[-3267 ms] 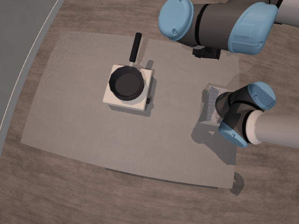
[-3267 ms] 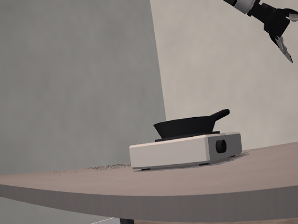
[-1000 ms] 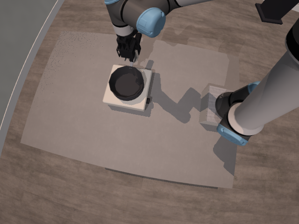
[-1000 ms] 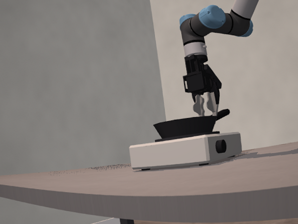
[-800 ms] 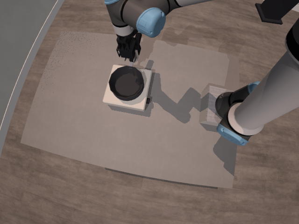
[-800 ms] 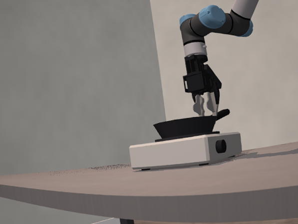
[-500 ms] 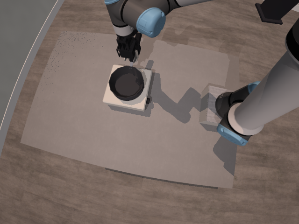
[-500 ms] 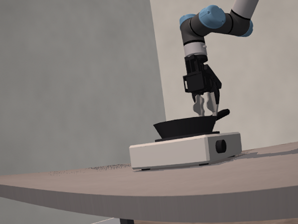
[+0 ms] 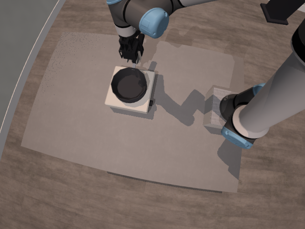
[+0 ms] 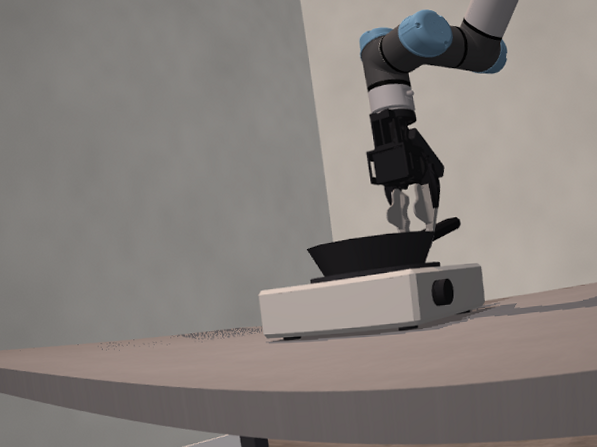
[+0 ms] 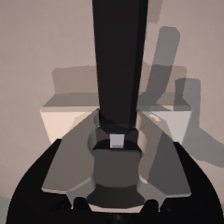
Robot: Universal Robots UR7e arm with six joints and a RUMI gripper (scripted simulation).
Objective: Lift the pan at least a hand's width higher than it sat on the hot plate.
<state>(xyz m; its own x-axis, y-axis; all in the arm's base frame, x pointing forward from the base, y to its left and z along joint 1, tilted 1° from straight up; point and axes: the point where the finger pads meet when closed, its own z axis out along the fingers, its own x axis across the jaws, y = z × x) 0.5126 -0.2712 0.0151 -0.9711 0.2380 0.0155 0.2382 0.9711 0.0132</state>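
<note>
A black pan [image 9: 128, 85] sits on a white hot plate near the middle of the table. Its dark handle [image 10: 445, 228] points away to the back, mostly hidden under my gripper in the overhead view. My gripper [image 9: 133, 61] comes straight down and is shut on the handle close to where it joins the pan's rim [image 10: 421, 223]. In the wrist view the handle [image 11: 119, 61] runs up the middle between my two fingers, with the hot plate [image 11: 61, 117] below. The pan [image 10: 372, 253] rests on the plate's dark burner ring.
The hot plate has a black knob [image 10: 442, 291] on its side. A pale box [image 9: 215, 108] stands at the right of the table, partly covered by my arm's base joints [image 9: 242, 118]. The table's front edge [image 10: 298, 397] is near the side camera.
</note>
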